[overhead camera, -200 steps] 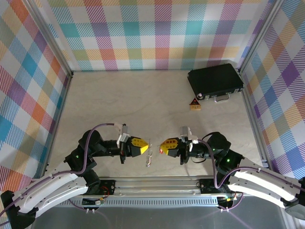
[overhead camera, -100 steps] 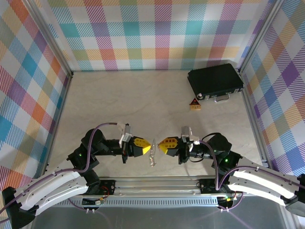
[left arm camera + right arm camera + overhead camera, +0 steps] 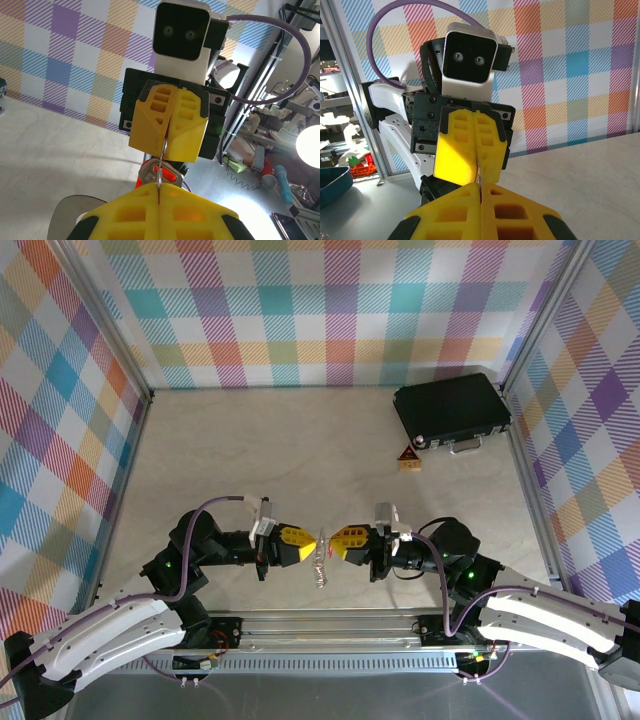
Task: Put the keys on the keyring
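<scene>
Tip to tip above the bench [image 3: 300, 450]: left end effector [image 3: 305, 547] pinches the dangling silvery keyring [image 3: 319, 568], right end effector [image 3: 340, 538] pinches it too

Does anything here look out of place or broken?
Nothing looks spilled or broken. The only stray item is the small orange triangular block beside the black case, away from the left gripper and right gripper, which meet tip to tip at the keyring.
</scene>
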Robot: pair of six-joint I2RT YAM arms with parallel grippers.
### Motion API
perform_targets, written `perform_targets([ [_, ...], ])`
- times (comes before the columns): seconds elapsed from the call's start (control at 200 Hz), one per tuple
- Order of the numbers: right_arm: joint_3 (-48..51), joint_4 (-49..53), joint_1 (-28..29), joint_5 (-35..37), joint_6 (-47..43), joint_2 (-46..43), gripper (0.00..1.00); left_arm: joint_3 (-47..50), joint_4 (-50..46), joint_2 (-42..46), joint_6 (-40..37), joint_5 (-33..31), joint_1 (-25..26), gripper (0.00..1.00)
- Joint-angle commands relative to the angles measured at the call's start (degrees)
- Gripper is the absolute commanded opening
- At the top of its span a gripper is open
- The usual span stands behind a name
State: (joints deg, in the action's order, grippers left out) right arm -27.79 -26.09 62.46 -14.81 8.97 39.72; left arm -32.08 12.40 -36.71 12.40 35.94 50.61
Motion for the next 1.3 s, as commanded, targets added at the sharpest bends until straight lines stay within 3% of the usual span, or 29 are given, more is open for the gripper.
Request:
perform_targets([
  [0.0, -2.16, -2.42, 0.47, 0.79, 0.5, 0.26, 0.0, -1.59, 3.24, 0.32, -0.27, -0.37, 0.81, 0.0],
  [1.295, -0.21, -6.37, 0.87, 2.02, 1.22, 1.87, 0.0, -0.73, 4.12, 0.31, -0.29, -1.04, 0.89, 0.0],
])
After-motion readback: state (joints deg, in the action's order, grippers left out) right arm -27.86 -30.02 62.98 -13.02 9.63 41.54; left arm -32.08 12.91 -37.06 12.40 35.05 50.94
